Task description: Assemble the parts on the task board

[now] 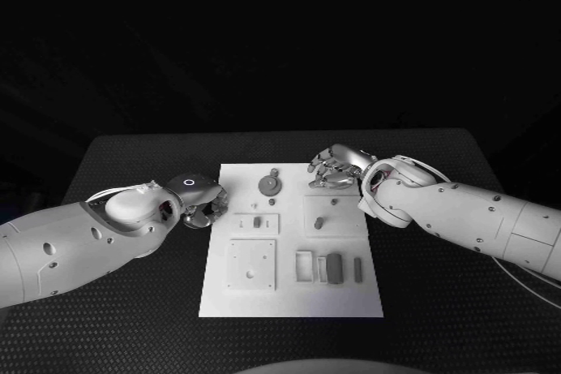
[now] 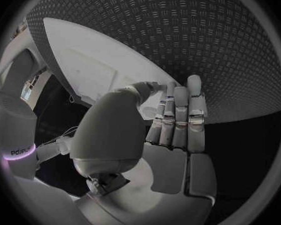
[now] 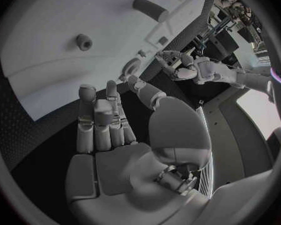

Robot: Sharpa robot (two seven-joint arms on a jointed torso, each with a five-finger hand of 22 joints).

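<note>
1. The left hand [image 1: 201,208] hovers low over the black worktop [image 1: 140,309], just beside the left edge of the task board [image 1: 293,305]. In the left wrist view its fingers [image 2: 178,110] are curled, side by side, the thumb bent across toward them, and nothing is held.

2. The task board is a white plate lying flat in the middle of the worktop. On its left half sits a square plate with small holes [image 1: 251,264], and above that a small block with a slot [image 1: 256,222].

3. Near the board's far end lies a round disc part [image 1: 270,184]. Toward the near right, two white frames [image 1: 305,266] and a thick grey block [image 1: 336,268] lie side by side, with a thin bar [image 1: 357,267] just to their right.

4. The right hand [image 1: 336,168] hangs over the board's far right corner. In the right wrist view its fingers [image 3: 100,120] are extended close together with the thumb apart, gripping nothing; a short dark peg [image 3: 84,41] stands in the board beyond them.
</note>
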